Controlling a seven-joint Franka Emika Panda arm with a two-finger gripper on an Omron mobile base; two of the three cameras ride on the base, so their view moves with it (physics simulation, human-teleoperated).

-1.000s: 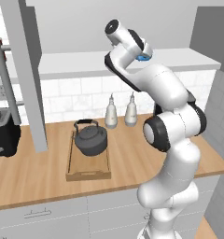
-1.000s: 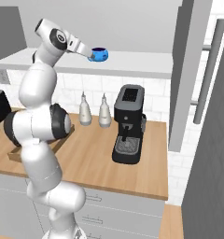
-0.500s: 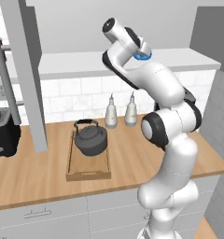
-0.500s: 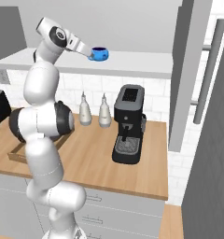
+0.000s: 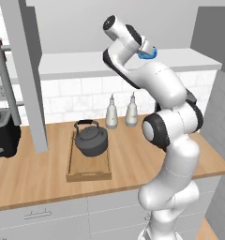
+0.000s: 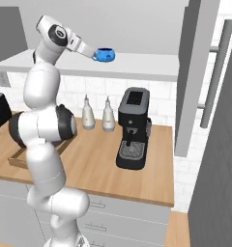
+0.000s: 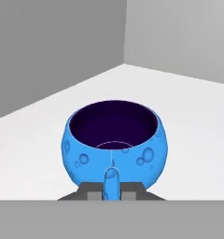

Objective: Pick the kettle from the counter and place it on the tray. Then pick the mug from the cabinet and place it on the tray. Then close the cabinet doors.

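The blue mug is held upright just above the white shelf of the cabinet, its small handle facing the hand. My gripper has both fingertips pressed in against that handle, shut on it. From the base views the mug sits at the end of the raised arm, with the gripper right beside it. The dark grey kettle rests on the wooden tray on the counter. The cabinet doors hang open.
Two pale bottles stand by the tiled wall behind the tray. A black coffee machine stands on the counter's right side, and a dark toaster at its far left.
The fingers have closed in from wide open onto the mug's handle. The arm has raised the mug a little; the kettle has not moved.
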